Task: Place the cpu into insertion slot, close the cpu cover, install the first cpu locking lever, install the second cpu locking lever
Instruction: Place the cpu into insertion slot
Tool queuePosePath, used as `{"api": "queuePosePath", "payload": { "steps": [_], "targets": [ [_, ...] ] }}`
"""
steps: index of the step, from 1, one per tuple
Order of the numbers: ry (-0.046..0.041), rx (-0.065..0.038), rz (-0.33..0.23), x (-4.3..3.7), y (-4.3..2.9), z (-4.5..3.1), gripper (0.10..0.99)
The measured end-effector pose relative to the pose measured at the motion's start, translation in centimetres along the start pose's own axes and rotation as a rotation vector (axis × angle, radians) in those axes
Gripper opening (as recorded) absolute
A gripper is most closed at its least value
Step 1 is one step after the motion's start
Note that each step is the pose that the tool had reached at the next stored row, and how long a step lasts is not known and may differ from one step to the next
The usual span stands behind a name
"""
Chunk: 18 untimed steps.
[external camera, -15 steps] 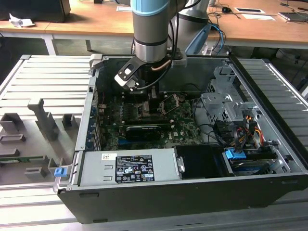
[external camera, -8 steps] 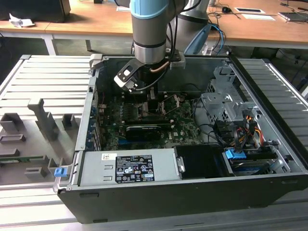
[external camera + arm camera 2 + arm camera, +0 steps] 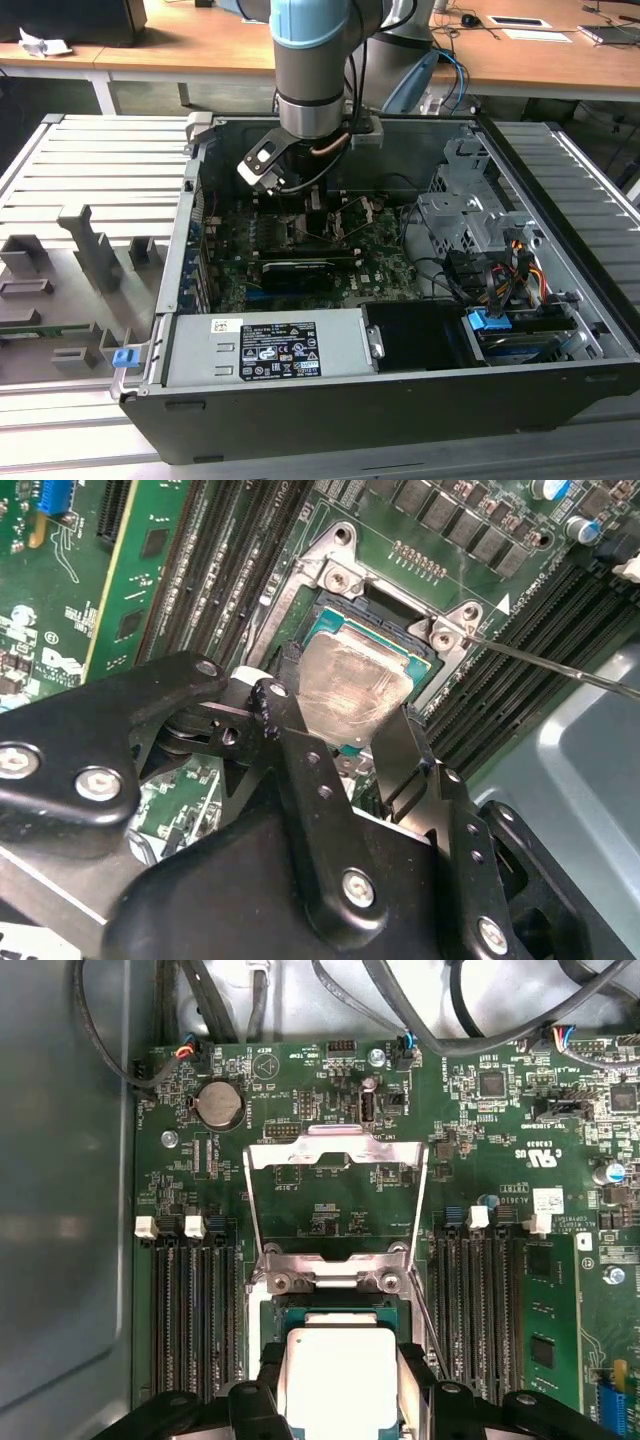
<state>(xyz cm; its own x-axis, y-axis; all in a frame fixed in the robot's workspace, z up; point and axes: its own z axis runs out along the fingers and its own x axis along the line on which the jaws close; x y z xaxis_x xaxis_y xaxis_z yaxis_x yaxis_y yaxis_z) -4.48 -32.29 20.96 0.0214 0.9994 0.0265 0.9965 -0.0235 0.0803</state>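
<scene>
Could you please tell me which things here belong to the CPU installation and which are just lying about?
Belongs to the job:
cpu, clamped by the jaws of the gripper at the insertion slot
cpu cover, standing open
thin locking lever

Just lying about:
memory slots
coin battery
cables
power supply box

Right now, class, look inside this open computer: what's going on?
A robot arm reaches into the open computer case. Its hand grips the grey chip, holding it at the socket on the green board. The socket's metal cover is swung open on its hinge, not yet closed.
</scene>
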Motion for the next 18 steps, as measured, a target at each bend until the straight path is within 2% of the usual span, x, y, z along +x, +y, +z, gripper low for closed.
{"api": "queuePosePath", "payload": {
  "steps": [6, 8, 18],
  "targets": [
    [-0.0012, 0.000, 0.009, 0.07, -0.06, 0.66, 0.529],
    [-0.0065, 0.000, 0.005, 0.10, -0.06, 0.75, 0.529],
    [-0.0093, 0.000, -0.002, 0.31, -0.03, 0.78, 0.529]
  ]
}}
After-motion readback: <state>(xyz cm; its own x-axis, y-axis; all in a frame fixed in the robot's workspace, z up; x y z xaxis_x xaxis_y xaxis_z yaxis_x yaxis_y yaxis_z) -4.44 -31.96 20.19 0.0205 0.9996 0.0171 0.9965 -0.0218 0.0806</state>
